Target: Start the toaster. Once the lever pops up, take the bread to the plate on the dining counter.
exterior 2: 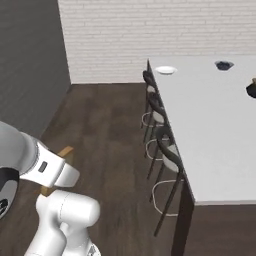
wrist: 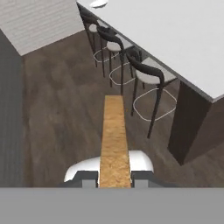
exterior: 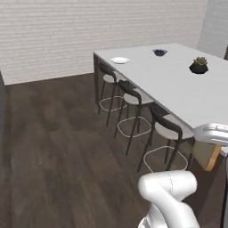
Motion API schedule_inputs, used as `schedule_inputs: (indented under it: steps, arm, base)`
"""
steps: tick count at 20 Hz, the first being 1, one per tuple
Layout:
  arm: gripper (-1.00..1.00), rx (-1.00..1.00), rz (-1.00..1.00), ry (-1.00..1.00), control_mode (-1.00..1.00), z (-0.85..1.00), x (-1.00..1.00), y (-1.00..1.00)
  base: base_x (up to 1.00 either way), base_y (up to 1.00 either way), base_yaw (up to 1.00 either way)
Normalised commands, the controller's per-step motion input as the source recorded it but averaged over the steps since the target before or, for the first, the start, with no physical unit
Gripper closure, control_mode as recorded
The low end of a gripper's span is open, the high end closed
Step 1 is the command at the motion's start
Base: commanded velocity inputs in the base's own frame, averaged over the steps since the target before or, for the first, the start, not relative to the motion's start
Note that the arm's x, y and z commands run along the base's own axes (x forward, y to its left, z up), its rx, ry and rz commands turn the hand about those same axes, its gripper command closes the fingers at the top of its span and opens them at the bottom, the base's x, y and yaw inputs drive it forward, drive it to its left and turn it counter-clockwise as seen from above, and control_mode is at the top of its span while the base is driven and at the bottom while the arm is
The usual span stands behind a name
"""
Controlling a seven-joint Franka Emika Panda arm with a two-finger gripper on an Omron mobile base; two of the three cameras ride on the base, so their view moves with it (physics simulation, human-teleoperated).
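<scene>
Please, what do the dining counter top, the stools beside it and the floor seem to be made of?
Dining counter: the top looks like a smooth matte white slab, perhaps stone or laminate, without visible grain; its base looks like dark brown wood.
Stools: thin dark frames, probably metal, with pale, possibly padded seats.
Floor: dark wooden planks, as long board lines and grain show.

We see the long white tabletop (exterior: 178,84) | the plate (exterior: 120,60) sits at its far corner | a small dark bowl (exterior: 160,52) sits farther along | a little potted plant (exterior: 198,65) | three stools (exterior: 133,100) beside it | bread (exterior: 208,156) peeks out low right
</scene>
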Motion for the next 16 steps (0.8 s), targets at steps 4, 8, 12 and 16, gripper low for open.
schedule_inputs:
  steps: [4,8,12,16]
  arm:
    - [1.0,0.0,0.0,0.0,1.0,0.0,0.0,0.0]
    - [1.0,0.0,0.0,0.0,1.0,0.0,0.0,0.0]
    - [1.0,0.0,0.0,0.0,1.0,0.0,0.0,0.0]
    - [1.0,0.0,0.0,0.0,1.0,0.0,0.0,0.0]
  base:
    - [1.0,1.0,-0.29]
    - [1.0,1.0,-0.34]
    - [1.0,1.0,-0.39]
    - [1.0,1.0,-0.4]
